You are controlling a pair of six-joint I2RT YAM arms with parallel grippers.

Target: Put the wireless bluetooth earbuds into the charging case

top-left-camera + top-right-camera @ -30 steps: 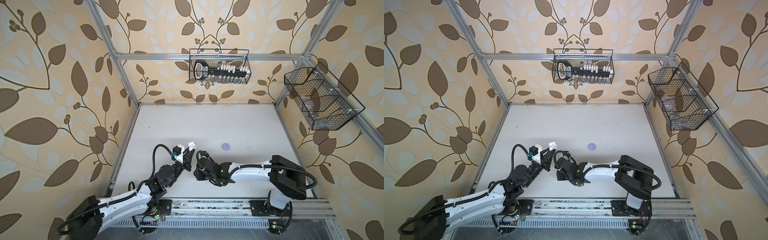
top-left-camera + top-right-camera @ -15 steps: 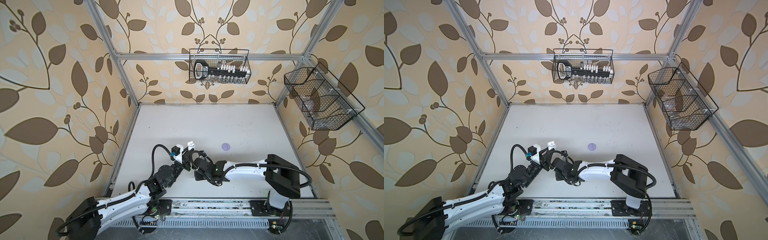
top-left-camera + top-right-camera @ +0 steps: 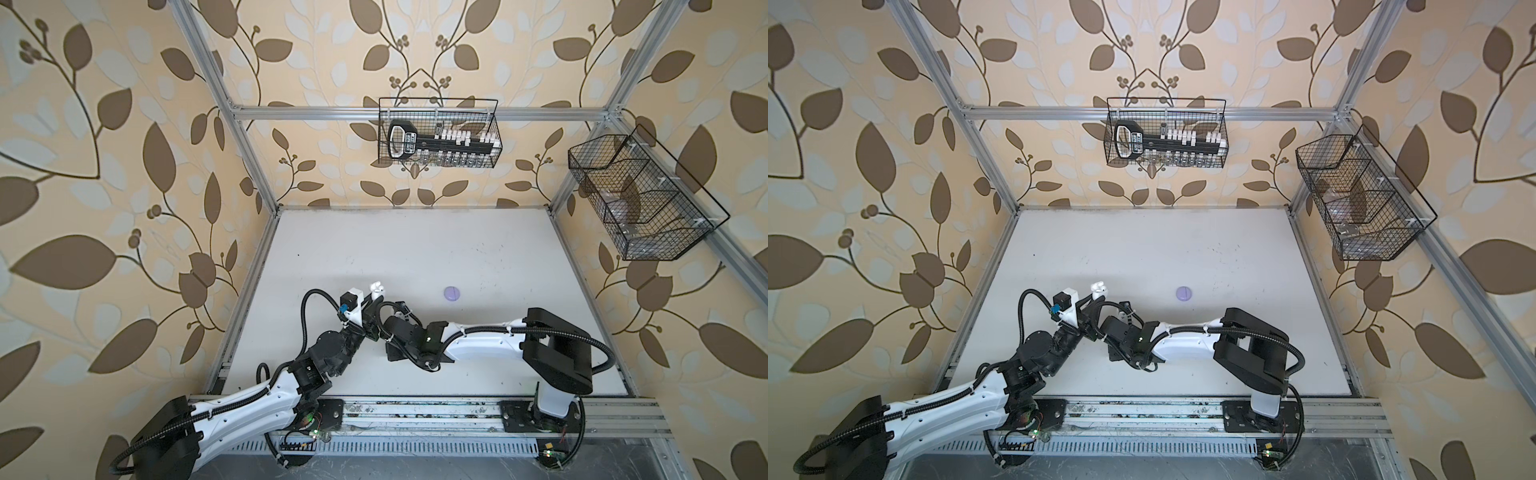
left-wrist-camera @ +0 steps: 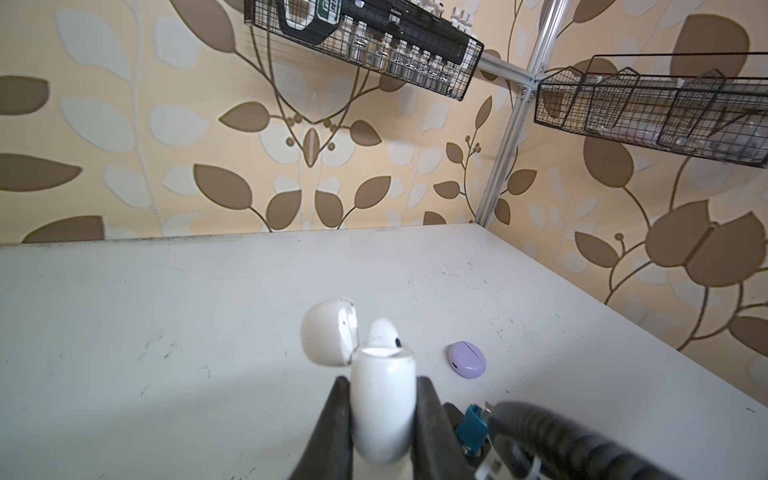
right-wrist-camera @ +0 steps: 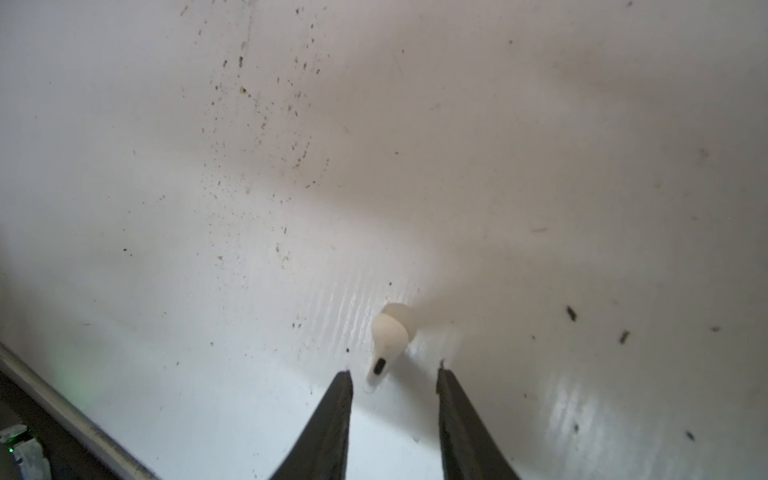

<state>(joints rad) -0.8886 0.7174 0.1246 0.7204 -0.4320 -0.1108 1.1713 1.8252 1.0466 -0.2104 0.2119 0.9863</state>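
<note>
While its hinged lid stands open, the white rounded plastic charging case (image 4: pixel 382 403) is clamped between the closed jaws of the left gripper (image 4: pixel 381 381). It is kept raised above the white tabletop (image 4: pixel 166 311), mouth up, apparently so that its sockets are presented for loading. One white stemmed plastic earbud (image 4: pixel 381 332) is already seated in it, with the head protruding. In both top views the white rounded plastic charging case (image 3: pixel 377 286) is found at about 9 o'clock of the table's centre.

A second white earbud (image 5: pixel 388 334) is left lying on the tabletop. Its stem is framed by the parted jaws of the right gripper (image 5: pixel 394 371), and neither jaw appears to be touching it. The jaws seem to be lined up this way so that the stem can be pinched. In the top views this spot is hidden under the arms; it is judged to lie at roughly 6 o'clock of the held case.

At 3 o'clock of that case, and well apart from it, a lilac rounded plastic case (image 3: pixel 451 293) is seen shut and flat on the tabletop, evidently set aside. No lilac earbuds can be made out.

Compared with a second ago, the right arm has been swung toward 9 o'clock and its wrist brought in close beside the left gripper. The left arm has shifted slightly toward 9 o'clock with the held case, and the lilac rounded plastic case appears unmoved.
</note>
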